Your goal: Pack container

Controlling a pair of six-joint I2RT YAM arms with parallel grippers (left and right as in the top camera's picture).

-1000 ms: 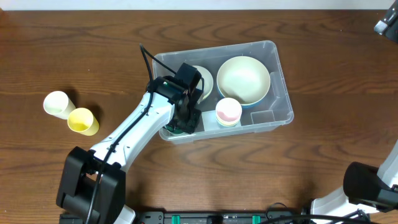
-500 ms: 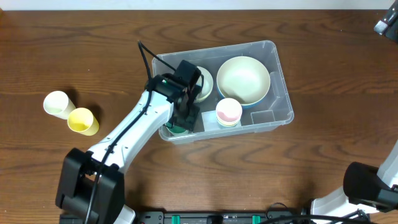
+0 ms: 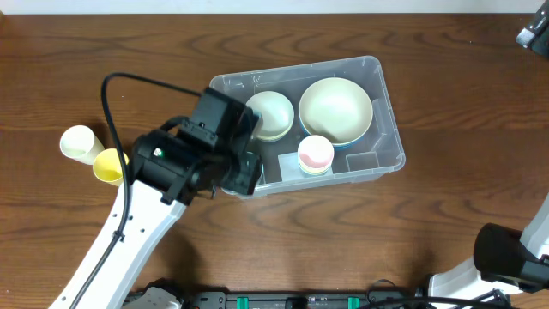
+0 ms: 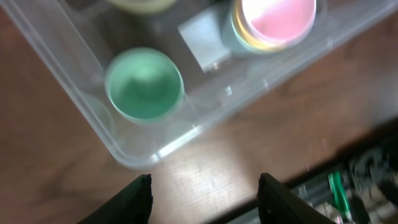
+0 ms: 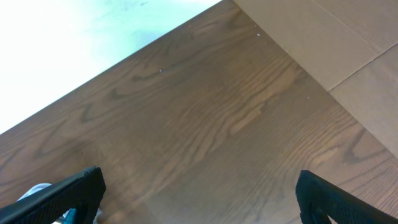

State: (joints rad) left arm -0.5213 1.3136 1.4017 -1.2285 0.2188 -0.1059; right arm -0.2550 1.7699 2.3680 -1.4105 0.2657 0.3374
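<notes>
The clear plastic container (image 3: 390, 129) sits at the table's middle. It holds a large cream bowl (image 3: 335, 107), a smaller cream bowl (image 3: 273, 112) and a pink cup (image 3: 315, 153). In the left wrist view a green cup (image 4: 144, 84) stands in the container's corner (image 4: 118, 146), beside the pink cup (image 4: 275, 18). My left gripper (image 4: 205, 199) is open and empty, raised above the container's near left corner; the arm (image 3: 202, 154) hides that corner from overhead. My right gripper (image 5: 199, 199) is open and empty over bare table.
A white cup (image 3: 77, 143) and a yellow cup (image 3: 113, 166) stand upright at the left of the table. The right arm's base (image 3: 506, 257) sits at the bottom right edge.
My left gripper let go of the green cup inside the container, then rose and pulled back to the left. The green cup stays in the container's corner.
</notes>
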